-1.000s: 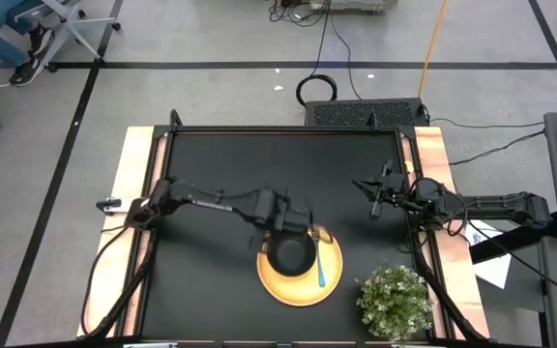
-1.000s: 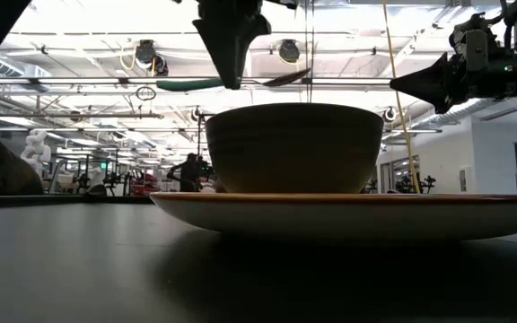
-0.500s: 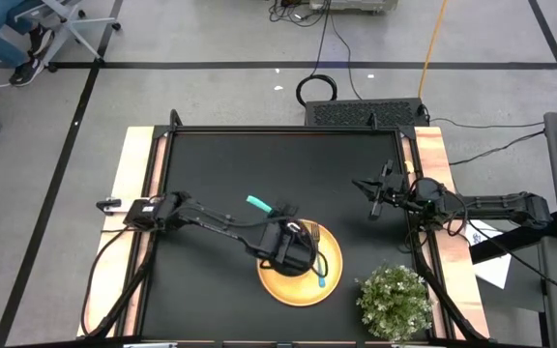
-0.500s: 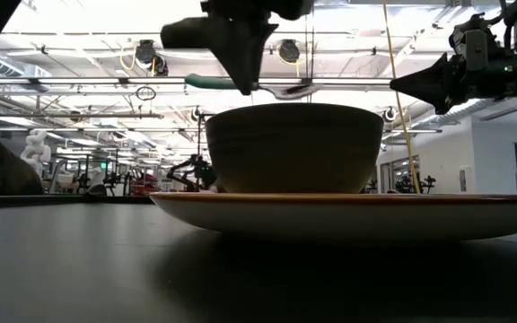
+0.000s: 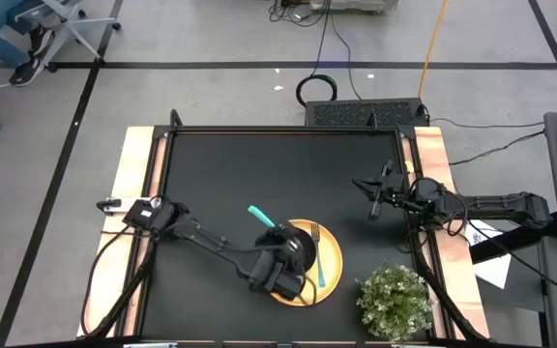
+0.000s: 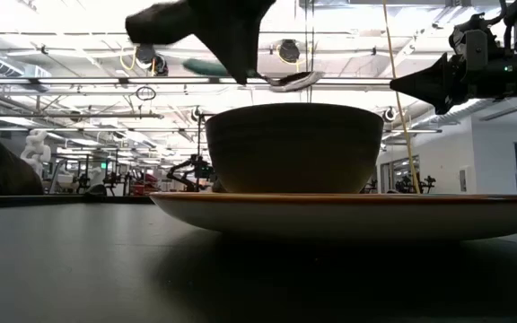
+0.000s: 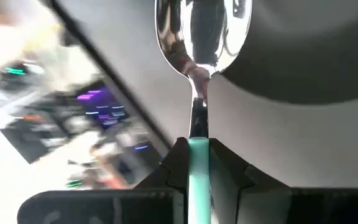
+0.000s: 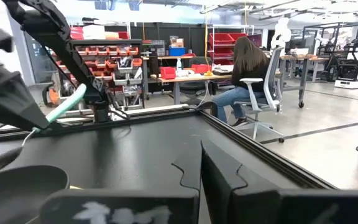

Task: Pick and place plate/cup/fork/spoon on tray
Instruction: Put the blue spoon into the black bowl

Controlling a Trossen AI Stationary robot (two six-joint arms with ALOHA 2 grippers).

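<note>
Left gripper (image 7: 194, 163) jaws clamped on the spoon (image 7: 199, 56) by its teal handle, held above the cup (image 5: 293, 249) on the tray (image 5: 332, 266), fork (image 5: 318, 259) beside the cup, right gripper (image 5: 375, 208) jaws closed, empty, near the counter (image 5: 259, 169) edge

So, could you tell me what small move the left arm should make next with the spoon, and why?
Probably lower it and let go: the left gripper is shut on the spoon, whose head hangs above the cup on the tray, beside the fork.
</note>
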